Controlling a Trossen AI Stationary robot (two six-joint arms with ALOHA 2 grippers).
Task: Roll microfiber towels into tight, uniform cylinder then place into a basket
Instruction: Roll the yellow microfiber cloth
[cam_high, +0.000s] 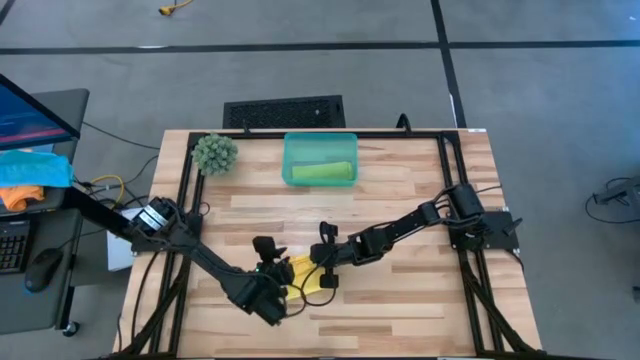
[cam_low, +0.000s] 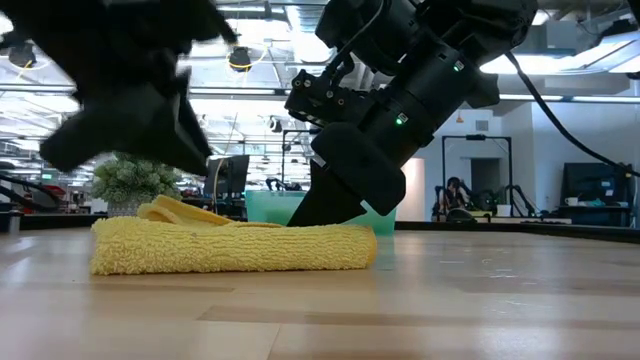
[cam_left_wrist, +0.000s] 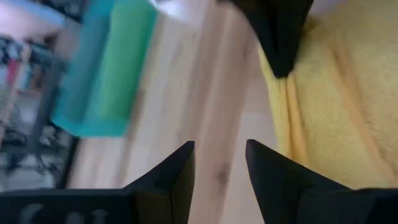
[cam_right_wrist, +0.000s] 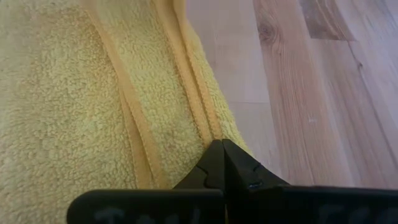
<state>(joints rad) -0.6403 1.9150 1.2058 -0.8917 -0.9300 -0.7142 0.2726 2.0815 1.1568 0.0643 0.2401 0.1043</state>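
Pale wooden planks fill the high view, and the table (cam_high: 400, 190) is seen carrying the basket (cam_high: 320, 160) at upper centre with the green towel (cam_high: 324, 172) already laid inside it, rolled. The yellow towel (cam_high: 303, 275) is found at lower centre, bunched between both arms. The left gripper (cam_high: 272, 303) is placed at the towel's upper left edge; the right gripper (cam_high: 322, 277) is set on its right side. The rolling of the second towel is judged to be the step in hand, with the first already delivered.

Down at table height, the yellow towel (cam_low: 235, 247) is shown lying flat and thick across left of centre, loosely folded, not yet a tight cylinder. One dark arm is pressed down at its right end, in front of the basket (cam_low: 270, 206); it is the right arm.

From the left wrist, the left gripper (cam_left_wrist: 220, 163) is seen with its jaws spread and nothing between them, bare wood under the gap, the yellow towel (cam_left_wrist: 336, 106) just beside at right and the basket (cam_left_wrist: 93, 87) at upper left.

From the right wrist, the right gripper (cam_right_wrist: 222, 163) is shown pressed together, its tips down against the hem of the yellow towel (cam_right_wrist: 81, 99); whether fabric is actually pinched cannot be told.

Next, a fresh hold on the near edge is called for, it is judged, so the roll can be tightened evenly.
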